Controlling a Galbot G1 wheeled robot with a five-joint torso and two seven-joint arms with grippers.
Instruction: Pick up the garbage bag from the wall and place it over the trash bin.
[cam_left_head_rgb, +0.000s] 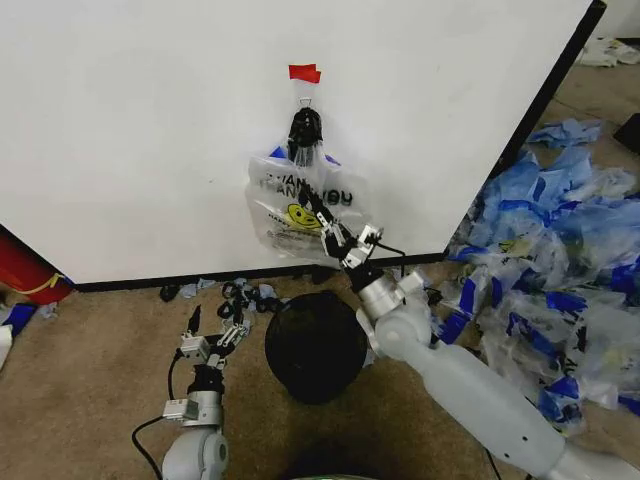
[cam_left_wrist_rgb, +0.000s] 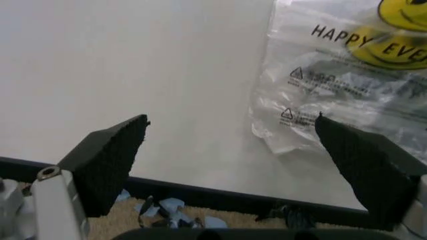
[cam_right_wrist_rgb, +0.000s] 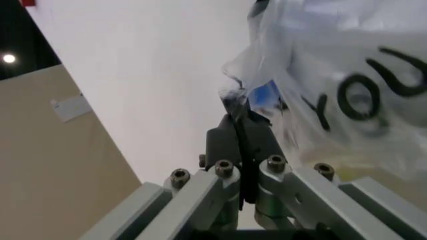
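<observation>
Head view puts the wall (cam_left_head_rgb: 150, 130) across the back as a broad white panel with a black strip at its foot, and the garbage bag (cam_left_head_rgb: 290, 205) hangs flat on it from a black hook under red tape, its long axis running straight down. Directly below the bag, a little out from the wall on the carpet, stands the trash bin (cam_left_head_rgb: 315, 345), its round mouth facing up. The right arm reaches up and forward over the bin, and the right gripper (cam_left_head_rgb: 318, 212) is at the bag's face. In the right wrist view its fingers (cam_right_wrist_rgb: 235, 145) are pressed together on a fold of the clear film beside a strip of blue tape, so the bag is pinched while it hangs on the hook. The left gripper (cam_left_head_rgb: 215, 338) waits low, left of the bin. Its fingers (cam_left_wrist_rgb: 110, 160) stand wide apart, with the bag's lower corner off to one side and untouched. I judge the right arm the nearer, with the bin straight beneath its grip.
</observation>
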